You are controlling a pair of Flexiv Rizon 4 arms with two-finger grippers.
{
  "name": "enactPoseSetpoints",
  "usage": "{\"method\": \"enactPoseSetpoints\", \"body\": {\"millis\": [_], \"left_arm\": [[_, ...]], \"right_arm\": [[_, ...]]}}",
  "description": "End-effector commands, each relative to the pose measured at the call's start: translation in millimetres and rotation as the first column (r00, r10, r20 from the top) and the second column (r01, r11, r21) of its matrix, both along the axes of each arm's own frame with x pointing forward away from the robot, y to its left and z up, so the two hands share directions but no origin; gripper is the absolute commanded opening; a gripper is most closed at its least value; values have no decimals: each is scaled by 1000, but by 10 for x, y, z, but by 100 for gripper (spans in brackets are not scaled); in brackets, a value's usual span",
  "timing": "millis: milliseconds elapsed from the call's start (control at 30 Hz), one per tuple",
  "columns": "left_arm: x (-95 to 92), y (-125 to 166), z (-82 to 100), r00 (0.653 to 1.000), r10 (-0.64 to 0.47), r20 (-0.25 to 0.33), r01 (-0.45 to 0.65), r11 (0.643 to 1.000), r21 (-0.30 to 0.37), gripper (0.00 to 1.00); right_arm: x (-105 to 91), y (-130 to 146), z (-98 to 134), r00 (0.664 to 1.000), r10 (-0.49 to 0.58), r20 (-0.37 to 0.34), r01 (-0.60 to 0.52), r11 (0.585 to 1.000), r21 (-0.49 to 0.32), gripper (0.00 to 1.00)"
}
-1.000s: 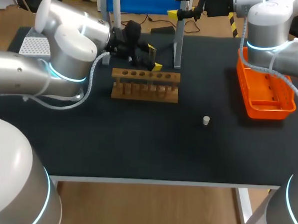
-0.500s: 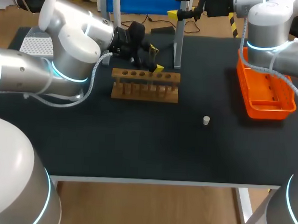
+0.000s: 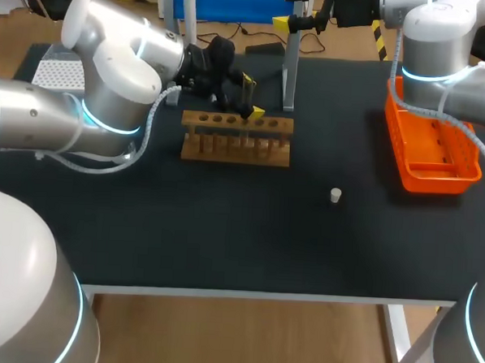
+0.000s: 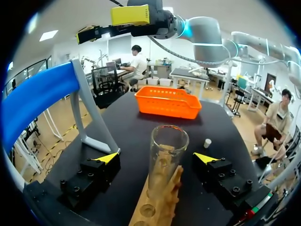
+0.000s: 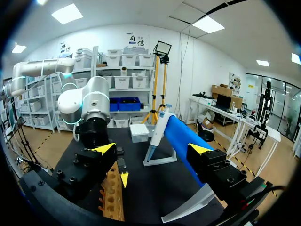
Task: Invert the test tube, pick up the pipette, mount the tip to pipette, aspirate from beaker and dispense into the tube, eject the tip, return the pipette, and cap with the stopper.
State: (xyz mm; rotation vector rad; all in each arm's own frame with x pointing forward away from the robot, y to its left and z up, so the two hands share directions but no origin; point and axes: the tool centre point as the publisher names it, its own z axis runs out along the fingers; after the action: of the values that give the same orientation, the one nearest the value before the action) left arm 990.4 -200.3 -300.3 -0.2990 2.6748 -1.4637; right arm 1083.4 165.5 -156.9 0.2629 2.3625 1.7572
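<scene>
Left wrist view: left gripper (image 4: 156,157) open, fingers wide on either side of tube (image 4: 165,155), neither touching it. Tube upright, mouth up, seated in rack (image 4: 160,200) under the gripper. Stopper (image 4: 207,142) on table (image 4: 136,136) ahead, past the rack's far end. Basket (image 4: 168,102) farther ahead.

Head view: left gripper sits over the rack. Stopper at 4 o'clock from rack, well apart. Orange basket at 3 o'clock by the table edge. Stand (image 3: 291,70) at 1 o'clock, just behind rack. Tip box (image 3: 57,74) at 10 o'clock. Right gripper (image 3: 287,9) at 1 o'clock, by stand's right end; pipette (image 3: 227,3) hung on stand's left end.

Right wrist view: fingers spread, open, pipette ahead, not gripped.
</scene>
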Motion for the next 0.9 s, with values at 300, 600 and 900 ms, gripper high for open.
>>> {"method": "enactPoseSetpoints", "body": {"millis": [300, 600, 900], "left_arm": [[-3, 6, -5, 1000, -1, 1, 1, 1000, -2, 100], [-3, 6, -5, 1000, -1, 1, 1, 1000, -2, 100], [-3, 6, -5, 1000, -1, 1, 1, 1000, -2, 100]], "right_arm": [[9, -6, 8, 1000, 4, -3, -4, 1000, -4, 100], [9, -6, 8, 1000, 4, -3, -4, 1000, -4, 100], [-399, -483, 129, 999, -24, 25, 25, 998, -49, 100]]}}
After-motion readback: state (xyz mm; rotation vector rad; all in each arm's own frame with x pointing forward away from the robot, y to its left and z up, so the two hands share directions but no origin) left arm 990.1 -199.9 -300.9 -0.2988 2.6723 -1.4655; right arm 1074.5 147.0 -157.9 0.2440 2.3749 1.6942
